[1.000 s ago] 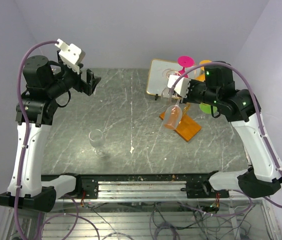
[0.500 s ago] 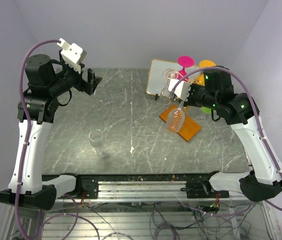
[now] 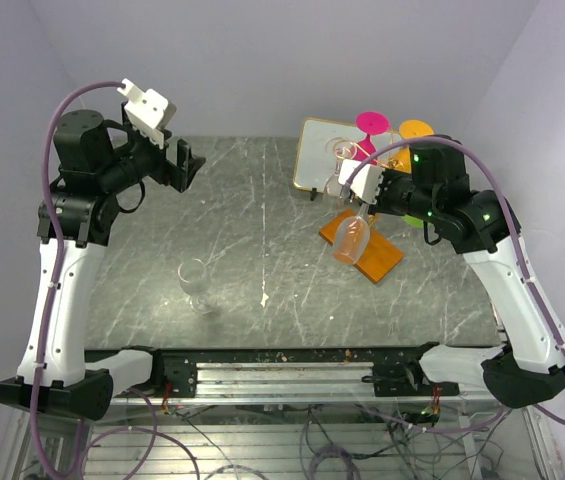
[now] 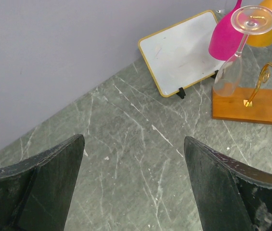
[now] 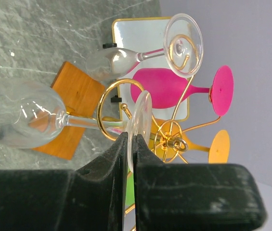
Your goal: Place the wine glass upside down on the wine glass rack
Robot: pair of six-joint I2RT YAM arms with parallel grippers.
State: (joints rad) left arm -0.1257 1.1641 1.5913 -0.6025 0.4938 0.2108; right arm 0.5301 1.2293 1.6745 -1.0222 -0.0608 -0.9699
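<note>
My right gripper (image 5: 131, 137) is shut on the round foot of a clear wine glass (image 5: 22, 118), which hangs upside down. Its stem runs through a gold ring arm of the wine glass rack (image 5: 174, 137), and the bowl hangs above the rack's orange wooden base (image 5: 75, 96). From above, the wine glass (image 3: 351, 240) tilts over the base (image 3: 380, 258) below my right gripper (image 3: 346, 190). At the back left my left gripper (image 3: 187, 165) is raised and open, holding nothing; its fingers (image 4: 54, 168) frame bare table.
Another clear glass (image 5: 121, 57), a pink glass (image 5: 174, 89) and an orange glass (image 5: 217, 144) hang on the rack. A gold-framed mirror panel (image 3: 317, 150) leans behind it. A further clear glass (image 3: 194, 285) stands upright at the table's front left.
My right gripper has carried the glass slightly right and down, closer to the rack. The left arm has stayed about where it was.
</note>
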